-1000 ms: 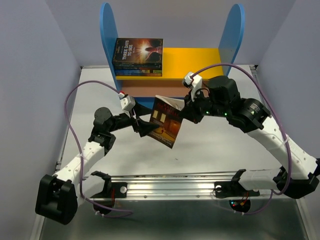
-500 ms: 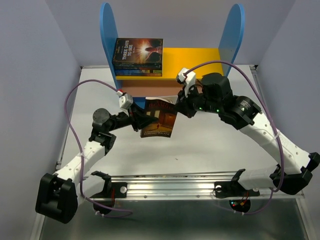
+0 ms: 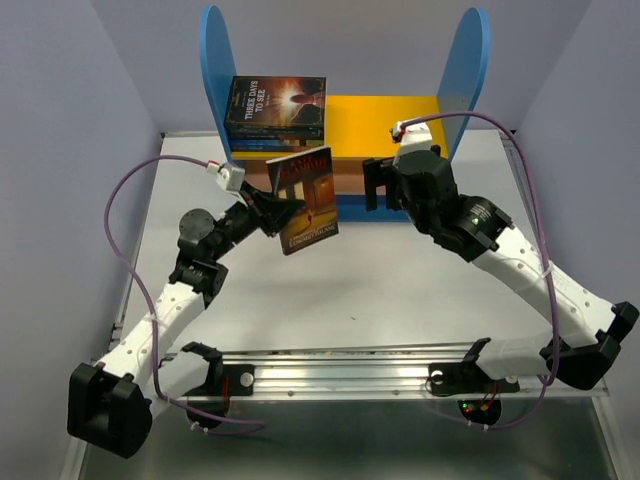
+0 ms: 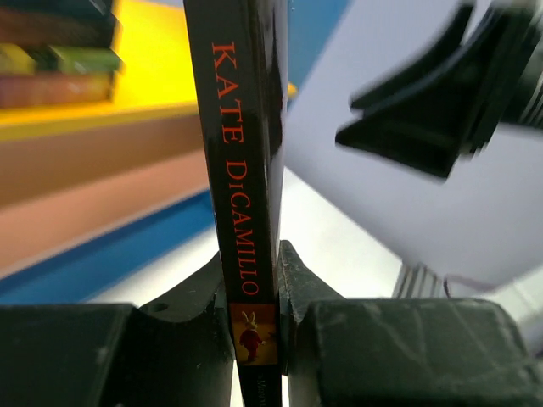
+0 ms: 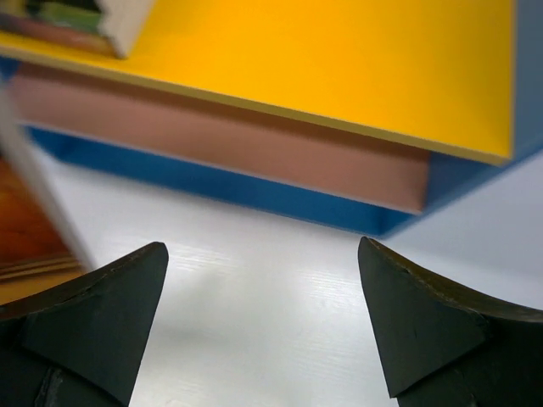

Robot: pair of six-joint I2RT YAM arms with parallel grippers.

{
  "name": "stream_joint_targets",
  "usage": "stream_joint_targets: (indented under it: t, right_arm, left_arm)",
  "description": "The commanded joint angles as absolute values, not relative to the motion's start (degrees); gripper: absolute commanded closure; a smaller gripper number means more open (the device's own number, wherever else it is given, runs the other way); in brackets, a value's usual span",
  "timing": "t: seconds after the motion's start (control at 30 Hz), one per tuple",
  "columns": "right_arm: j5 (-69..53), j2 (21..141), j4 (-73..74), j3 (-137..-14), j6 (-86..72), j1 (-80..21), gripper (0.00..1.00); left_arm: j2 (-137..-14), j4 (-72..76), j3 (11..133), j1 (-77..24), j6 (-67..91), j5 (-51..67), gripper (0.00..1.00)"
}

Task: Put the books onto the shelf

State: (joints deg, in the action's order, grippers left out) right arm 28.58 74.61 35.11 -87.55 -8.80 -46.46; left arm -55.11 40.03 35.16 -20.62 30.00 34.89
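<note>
The book [image 3: 303, 200] has left the right claw [image 3: 383, 185], now wide and empty at its three o'clock. The left claw [image 3: 271, 212] pinches it upright, at seven o'clock of the shelf [image 3: 390, 125]. Gripped by one edge, it may tilt or slip. Only the left wrist view shows the spine clamped.

1 dark book [image 3: 305, 200] upright midair — stack [image 3: 275, 112] on shelf [image 3: 385, 125]
</note>
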Motion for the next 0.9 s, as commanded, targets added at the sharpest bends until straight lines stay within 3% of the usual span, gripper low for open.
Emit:
stream_joint_targets:
  t: [0.0, 0.47, 0.7, 0.87]
  right_arm:
    - [53.1, 71.8, 32.7, -83.2, -17.0, -46.2, 0.00]
    - [47.6, 67.5, 33.0, -75.8, -23.3, -46.2, 0.00]
    - [45.4, 68.5, 33.0, -76.2, -22.8, -45.7, 0.00]
    - [44.1, 68.9, 33.0, -76.5, -22.1, -45.7, 0.00]
  left_arm:
    - [-52.7, 40.1, 43.8, -21.3, 36.8, 19.1, 1.00]
    - [-66.4, 29.1, 69.0, -29.8, 50.9, -18.1, 1.00]
    - [-78.6, 16.0, 86.2, -36.2, 63.7, -42.4, 1.00]
    - [-86.0, 7.4, 96.0, -37.7, 69.4, -50.2, 1.00]
